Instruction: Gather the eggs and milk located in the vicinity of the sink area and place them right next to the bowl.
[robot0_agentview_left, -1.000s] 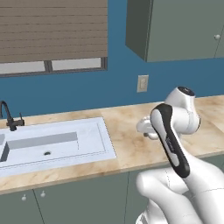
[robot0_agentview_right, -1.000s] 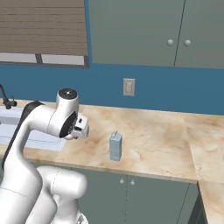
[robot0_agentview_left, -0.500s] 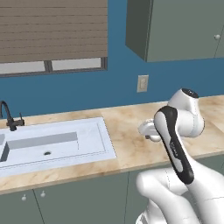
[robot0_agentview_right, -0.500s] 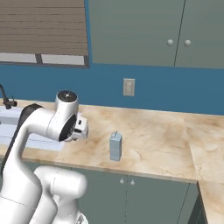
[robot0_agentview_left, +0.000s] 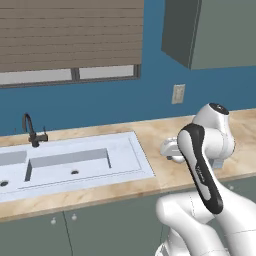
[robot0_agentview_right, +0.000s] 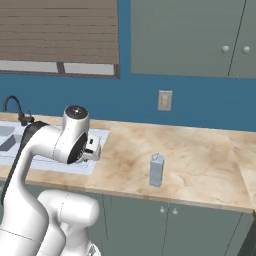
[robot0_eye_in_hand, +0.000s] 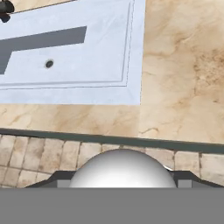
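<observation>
In the hand view my gripper (robot0_eye_in_hand: 122, 177) is shut on the egg (robot0_eye_in_hand: 122, 166), a whitish-grey dome with a dark fingertip (robot0_eye_in_hand: 59, 178) against each side. It hangs over the counter's front edge, just right of the white sink (robot0_eye_in_hand: 109, 89). In the base views the gripper (robot0_agentview_left: 169, 149) (robot0_agentview_right: 93, 148) sits low on the folded arm beside the sink (robot0_agentview_left: 137, 162). The milk (robot0_agentview_right: 156, 170), a pale grey-blue carton, stands upright on the counter well to the right of the gripper. The bowl is out of view.
A thin black faucet (robot0_agentview_left: 29, 129) rises behind the sink. The marble counter (robot0_agentview_right: 200, 150) runs on to the right past the milk. A wall outlet (robot0_agentview_left: 178, 93) and upper cabinets (robot0_agentview_left: 210, 30) sit above. Floor tiles (robot0_eye_in_hand: 39, 157) lie below the counter edge.
In the last half second the whole picture has slid right in both base views, so the camera has moved with the base. The arm keeps its folded pose and its grip.
</observation>
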